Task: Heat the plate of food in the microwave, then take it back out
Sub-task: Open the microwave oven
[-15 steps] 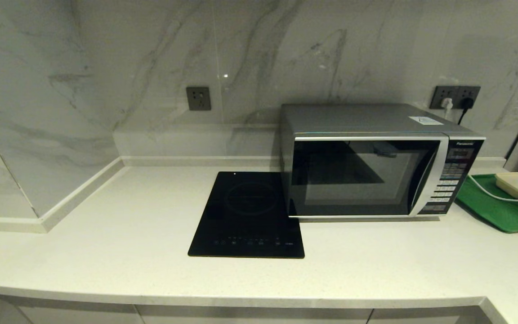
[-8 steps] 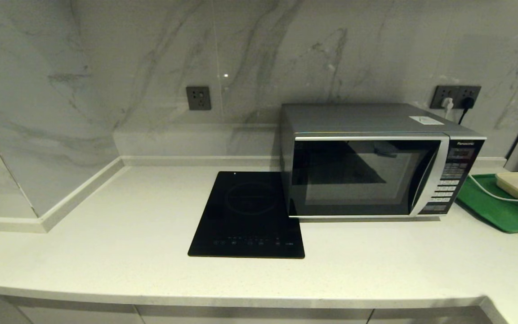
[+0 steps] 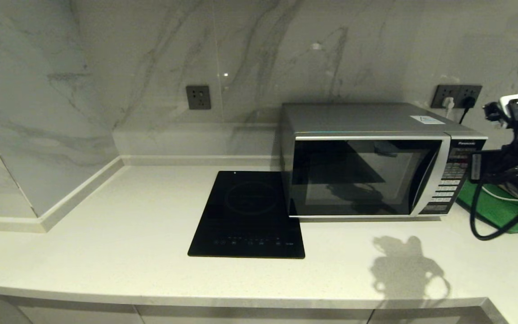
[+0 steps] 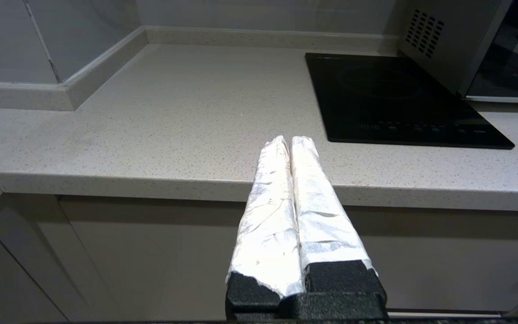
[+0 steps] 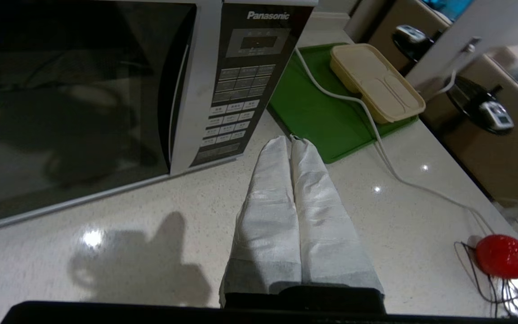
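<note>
While the pale speckled desk stretches wide under everything, the big silver-grey Panasonic microwave sits on it with its dark glass door shut, well ahead of the right jaws and off to their side. Its black keypad panel stands just beyond the right gripper, nearer to those tips than anything else, though not touching them. Right jaws: pressed together, the two white-wrapped fingers flat against each other with nothing between them, poised above the bare desk in front of the microwave's lower corner. From the head view the right arm hangs at the far edge, dark against the wall, casting a shadow on the desk before the microwave.

Flat black induction cooktop next, lying flush against the microwave's side, far across from the right jaws and ahead and to one side of the left ones. Green rectangular tray lies just past the right jaws' tips, beyond the keypad, and a cream rectangular lidded box rests on it. White cable trails across the tray and over the desk beside the jaws. A small red ball-like thing sits behind and beside them, near the desk's edge.

Left gripper is parked low off the desk's front edge, its jaws also shut tight and empty, tips pointing over the edge.

Plate of food: in none of the views.
</note>
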